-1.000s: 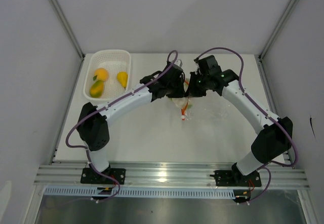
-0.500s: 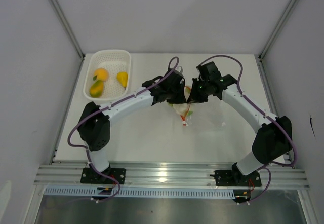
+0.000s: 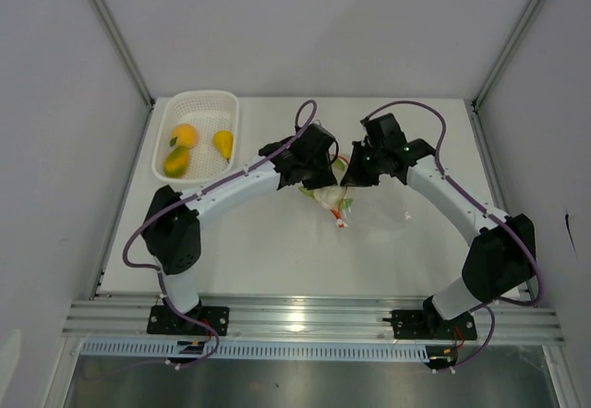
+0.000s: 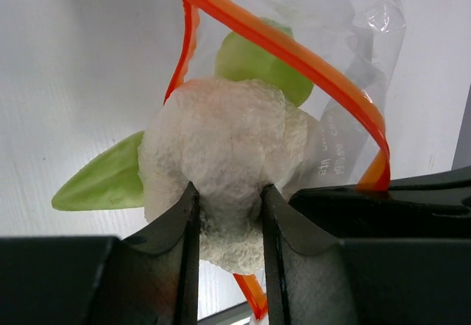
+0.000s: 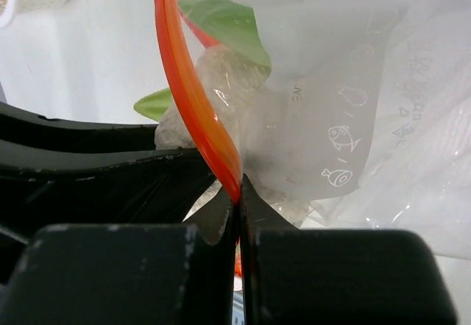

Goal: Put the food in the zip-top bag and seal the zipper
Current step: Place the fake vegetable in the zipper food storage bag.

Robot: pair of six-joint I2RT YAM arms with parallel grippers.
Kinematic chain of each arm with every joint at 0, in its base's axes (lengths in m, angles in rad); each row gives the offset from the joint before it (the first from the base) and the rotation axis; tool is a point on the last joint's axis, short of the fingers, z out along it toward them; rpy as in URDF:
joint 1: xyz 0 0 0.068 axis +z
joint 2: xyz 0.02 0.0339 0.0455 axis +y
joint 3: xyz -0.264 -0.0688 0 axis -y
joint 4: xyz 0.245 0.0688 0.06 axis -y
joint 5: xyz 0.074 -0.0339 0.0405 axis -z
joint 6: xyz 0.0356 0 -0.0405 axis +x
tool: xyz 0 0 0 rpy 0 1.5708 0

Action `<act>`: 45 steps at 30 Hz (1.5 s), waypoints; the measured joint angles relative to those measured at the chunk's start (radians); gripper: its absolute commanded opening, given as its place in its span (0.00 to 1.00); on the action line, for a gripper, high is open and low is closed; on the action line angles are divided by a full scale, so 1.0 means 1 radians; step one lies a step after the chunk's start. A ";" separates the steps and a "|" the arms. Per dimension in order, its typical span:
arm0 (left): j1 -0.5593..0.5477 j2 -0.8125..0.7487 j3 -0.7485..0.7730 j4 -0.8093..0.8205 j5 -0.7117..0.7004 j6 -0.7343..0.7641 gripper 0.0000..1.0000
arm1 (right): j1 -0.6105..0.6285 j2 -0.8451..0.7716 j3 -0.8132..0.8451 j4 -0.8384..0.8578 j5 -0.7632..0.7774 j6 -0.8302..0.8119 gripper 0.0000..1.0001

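My left gripper (image 4: 227,196) is shut on the white cauliflower piece (image 4: 221,148) with green leaves, holding it at the open mouth of the clear zip-top bag (image 4: 346,68). The orange-red zipper (image 4: 294,49) loops round the cauliflower. My right gripper (image 5: 238,196) is shut on the zipper strip (image 5: 193,97), holding the bag mouth up; the cauliflower (image 5: 221,82) shows through the plastic. From above, both grippers meet over the bag (image 3: 379,207) at mid-table. An orange fruit (image 3: 186,135), a yellow pear (image 3: 223,142) and a yellow-green fruit (image 3: 176,161) lie in the basket.
The white mesh basket (image 3: 205,103) stands at the back left of the white table. Grey walls with metal rails close in the left, right and back. The arms' bases sit on the aluminium rail at the near edge.
Both grippers came down and toward the near side with the bag. The cauliflower has gone further into the bag mouth. The basket fruit has not moved.
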 measured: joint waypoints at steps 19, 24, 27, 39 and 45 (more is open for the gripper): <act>-0.013 0.080 0.032 -0.001 -0.061 -0.056 0.47 | 0.055 -0.016 -0.032 -0.001 0.039 -0.010 0.00; -0.011 0.079 -0.053 0.095 -0.056 -0.013 0.67 | 0.053 -0.016 -0.034 -0.047 0.069 -0.022 0.00; -0.011 0.077 -0.080 0.142 -0.049 0.006 0.71 | 0.052 -0.016 -0.034 -0.057 0.083 -0.027 0.00; -0.019 -0.060 -0.282 0.319 -0.042 0.098 0.91 | 0.052 -0.016 -0.039 -0.046 0.090 -0.030 0.00; -0.019 -0.115 -0.325 0.372 -0.048 0.148 0.86 | 0.050 -0.016 -0.052 -0.042 0.085 -0.031 0.00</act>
